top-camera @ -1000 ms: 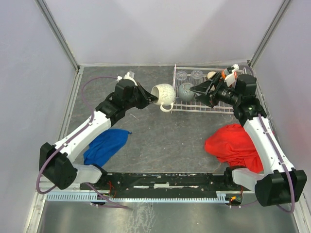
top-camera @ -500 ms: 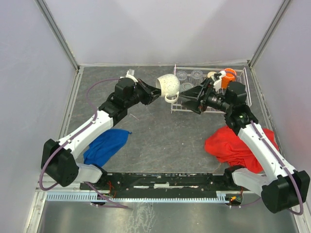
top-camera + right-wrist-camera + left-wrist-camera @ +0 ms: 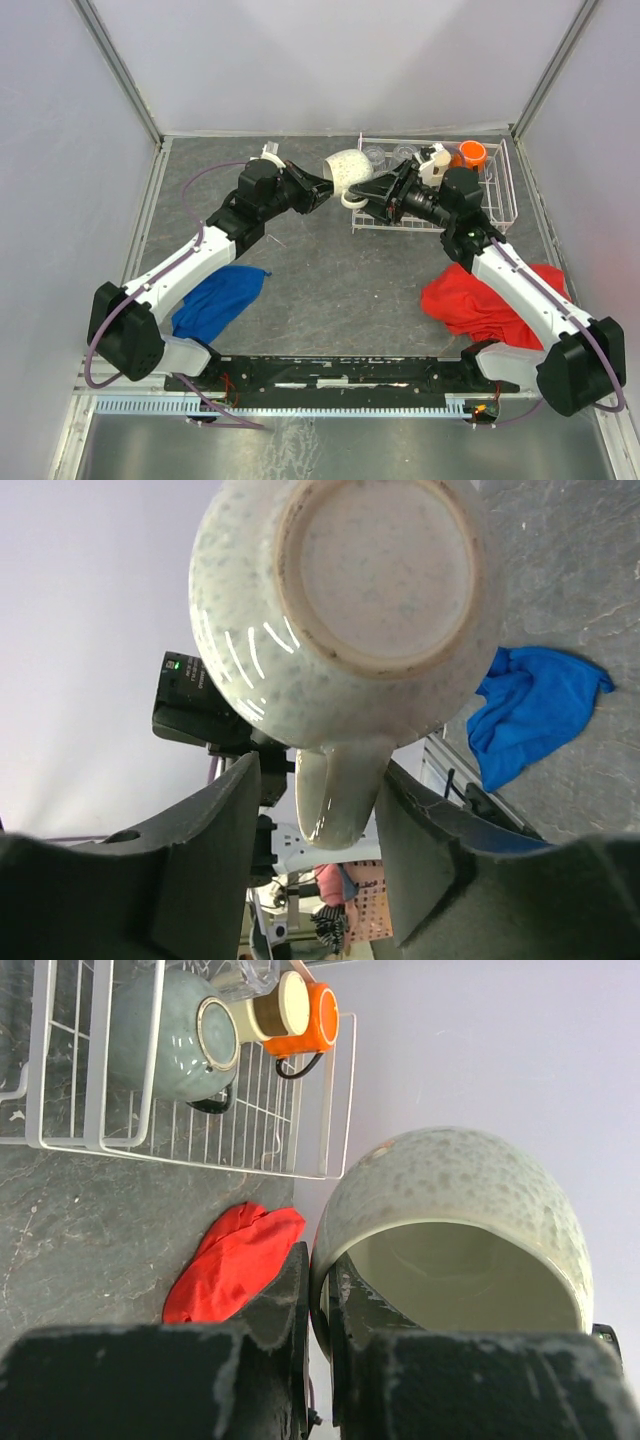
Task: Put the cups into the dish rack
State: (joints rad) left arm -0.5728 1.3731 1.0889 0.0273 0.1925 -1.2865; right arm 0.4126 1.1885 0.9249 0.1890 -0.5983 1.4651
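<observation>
My left gripper (image 3: 322,186) is shut on the rim of the cream-white speckled mug (image 3: 345,167), one finger inside it and one outside, and holds it in the air on its side by the dish rack's (image 3: 503,205) left end. In the left wrist view that mug (image 3: 460,1210) fills the right side, above the gripper (image 3: 318,1300). My right gripper (image 3: 315,810) is open, its fingers (image 3: 200,860) on either side of the mug's handle (image 3: 340,790), a gap still showing on one side. In the rack lie a grey-green mug (image 3: 170,1035), an orange mug (image 3: 472,153), a tan cup (image 3: 282,1005) and clear tumblers (image 3: 375,153).
A red cloth (image 3: 490,300) lies under my right forearm, in front of the rack. A blue cloth (image 3: 220,300) lies beside my left arm near the front. Grey walls close in the left, right and back sides of the table.
My right gripper has come left out of the rack to the mug and its jaws have narrowed around the handle. My left gripper has lifted and turned the mug toward the rack.
</observation>
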